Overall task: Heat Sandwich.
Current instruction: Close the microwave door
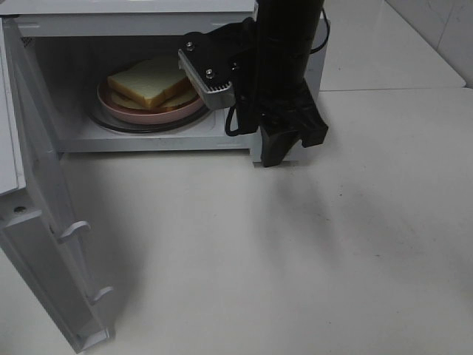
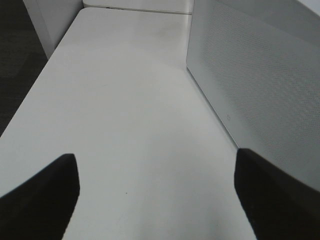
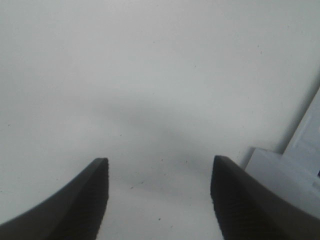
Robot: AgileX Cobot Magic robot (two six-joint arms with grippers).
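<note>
A: Where's the sandwich (image 1: 150, 83)?
B: Inside the open microwave (image 1: 148, 142). It lies on the pink plate (image 1: 140, 112), which sits on the glass turntable (image 1: 111, 124). The door (image 1: 44, 222) is swung wide to the left of the high view.
A: And the right arm?
B: It comes down from the top of the high view, in front of the microwave's right front corner. The right gripper (image 1: 292, 148) points down at the white table (image 1: 295, 251), outside the cavity and apart from the sandwich. Its 2 fingers (image 3: 85, 200) stand apart with only bare table between them, so it holds nothing.
A: The left one?
B: The high camera doesn't show it. Its wrist view has the left gripper (image 2: 155, 160) low over the table beside a perforated white wall (image 2: 260, 85). Its 2 fingers are spread wide, gripping nothing.
</note>
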